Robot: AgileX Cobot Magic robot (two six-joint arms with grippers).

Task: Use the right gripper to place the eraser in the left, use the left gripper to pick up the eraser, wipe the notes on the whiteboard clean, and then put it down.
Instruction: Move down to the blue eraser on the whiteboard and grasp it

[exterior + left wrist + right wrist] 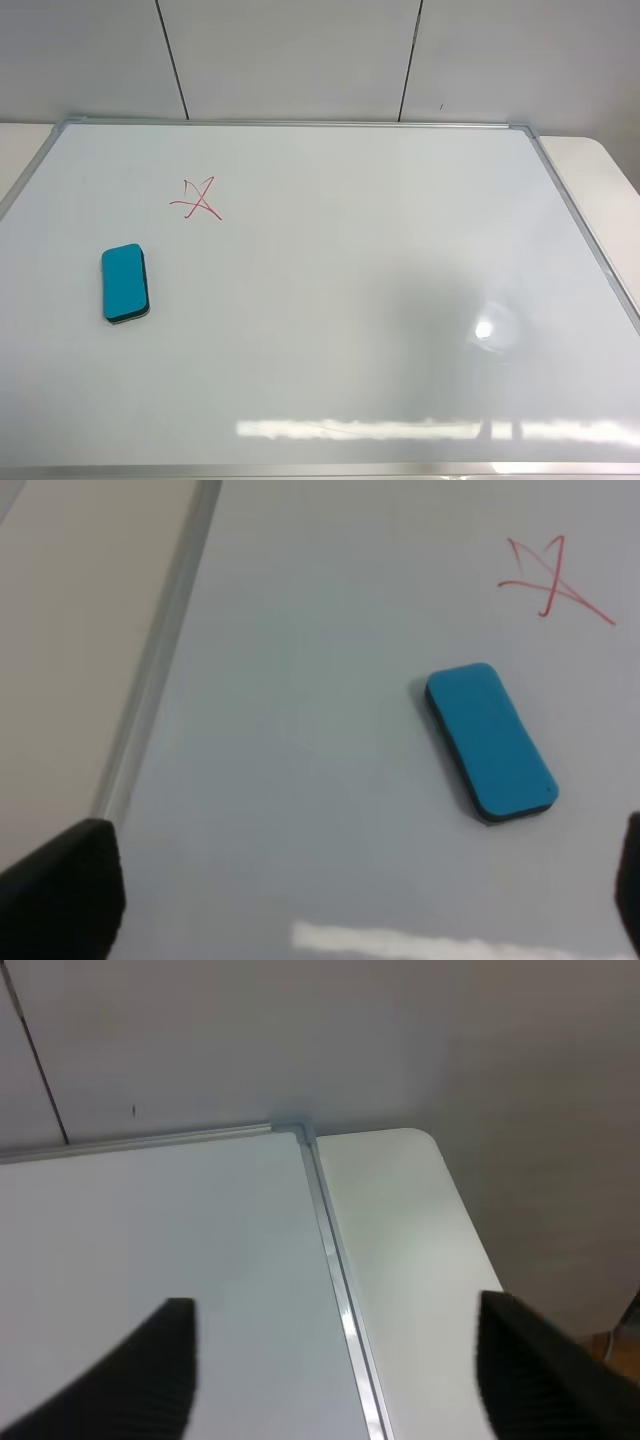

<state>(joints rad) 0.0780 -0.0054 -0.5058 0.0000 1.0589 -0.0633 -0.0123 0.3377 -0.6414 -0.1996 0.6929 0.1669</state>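
Looking down on the whiteboard (380, 300) and finding the eraser (125, 284) flat on it, teal face up, well over on the left side, near the notes (197, 199) but not touching them. Reads as the hand-over step settled, judging by that spot within the left arm's side. Cannot see either arm from the high camera. Over to the left wrist view: finding the left gripper (345, 900) spread wide, gripping nothing, looking down on the eraser from above and apart from it, not yet around it. Over to the right wrist view: finding the right gripper (345, 1380) spread wide too and empty, out by the board's far right corner, above the silver frame and the bare white table (400, 1220) beside it, nowhere near the eraser. Counting the red scribble as fully intact, no smear, no gap, so no wiping done. Leaves nearly everything for the left side: coming down on the eraser, closing on it, rubbing out the star-shaped mark, then setting the block back down. Calling it early days, roughly one step in out of four.
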